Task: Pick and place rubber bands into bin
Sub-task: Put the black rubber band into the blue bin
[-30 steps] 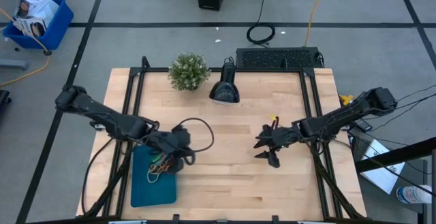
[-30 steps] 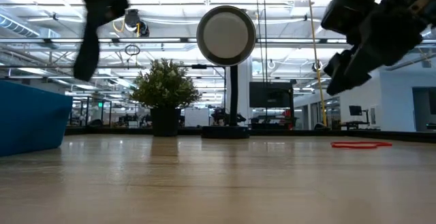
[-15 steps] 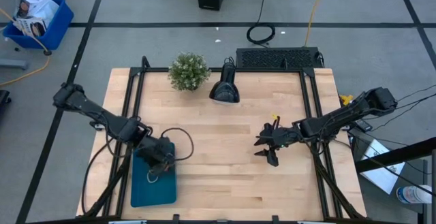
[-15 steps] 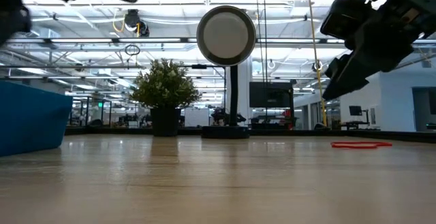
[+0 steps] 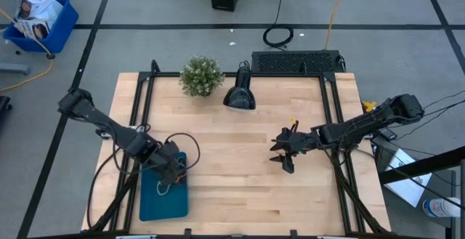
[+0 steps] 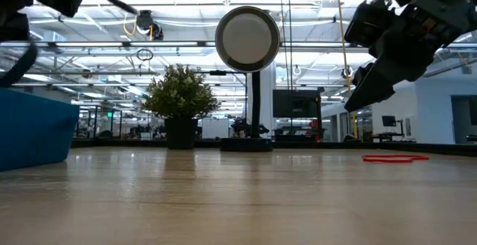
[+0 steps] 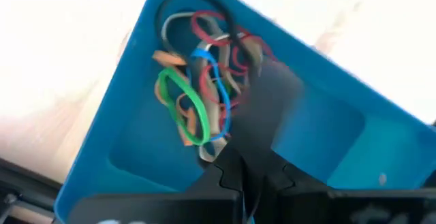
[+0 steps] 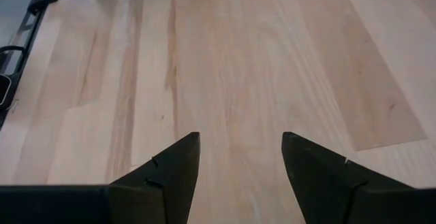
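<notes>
The bin is cut off at the low view's edge, and part of the rubber bands is hidden behind the left gripper.

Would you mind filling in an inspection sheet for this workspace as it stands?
Surface: wooden table, bare at centre.
Job's things: rubber bands heaped in one end of the blue bin; one red band lies flat on the table.
Clutter: potted plant and round black lamp at the far edge.
Grippers: left tool shut, over the bin; right tool open above bare wood.
Cables: black cable loop by the left tool.
Surroundings: blue crate on the floor.
</notes>
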`<act>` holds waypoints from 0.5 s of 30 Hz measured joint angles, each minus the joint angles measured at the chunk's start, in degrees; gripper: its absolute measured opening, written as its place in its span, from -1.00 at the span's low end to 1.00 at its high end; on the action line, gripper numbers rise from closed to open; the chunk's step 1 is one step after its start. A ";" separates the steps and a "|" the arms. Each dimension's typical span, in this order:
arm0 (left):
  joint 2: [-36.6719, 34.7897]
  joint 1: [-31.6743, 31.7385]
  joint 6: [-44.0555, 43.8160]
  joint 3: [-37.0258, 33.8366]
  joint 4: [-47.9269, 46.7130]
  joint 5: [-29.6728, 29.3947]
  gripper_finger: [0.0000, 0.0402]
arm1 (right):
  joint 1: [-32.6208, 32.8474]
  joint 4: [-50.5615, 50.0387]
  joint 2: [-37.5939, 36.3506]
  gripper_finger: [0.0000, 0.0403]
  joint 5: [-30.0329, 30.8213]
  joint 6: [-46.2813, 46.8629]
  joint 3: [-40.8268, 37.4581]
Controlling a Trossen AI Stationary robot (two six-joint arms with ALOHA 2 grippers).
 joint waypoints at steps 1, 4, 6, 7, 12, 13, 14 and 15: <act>0.45 0.00 0.06 -0.31 0.04 0.00 -0.97 | -0.09 0.00 0.00 0.02 0.00 0.00 0.00; 2.16 0.02 -0.02 -1.77 0.86 0.22 -0.97 | -0.37 0.00 0.00 0.00 -0.03 0.00 0.00; 2.93 0.02 -0.04 -2.65 1.89 0.37 -0.92 | -0.50 0.00 0.00 0.00 -0.02 0.00 0.00; 3.30 0.02 -0.04 -3.06 2.17 0.37 -0.90 | -0.53 0.00 0.02 0.00 -0.02 0.00 0.00; 4.70 0.07 1.22 -4.68 2.65 -1.01 -0.82 | -0.49 -0.02 0.01 0.02 -0.04 0.00 0.00; 4.76 0.06 1.76 -4.86 2.71 -1.48 -0.82 | -0.50 -0.02 0.02 0.02 -0.04 0.00 0.00; 4.79 0.07 2.22 -4.99 2.73 -1.71 -0.82 | -0.51 -0.02 0.02 0.02 -0.04 0.00 0.00; 4.79 0.07 2.28 -5.04 2.73 -1.89 -0.83 | -0.51 -0.02 0.02 0.02 -0.04 -0.03 0.00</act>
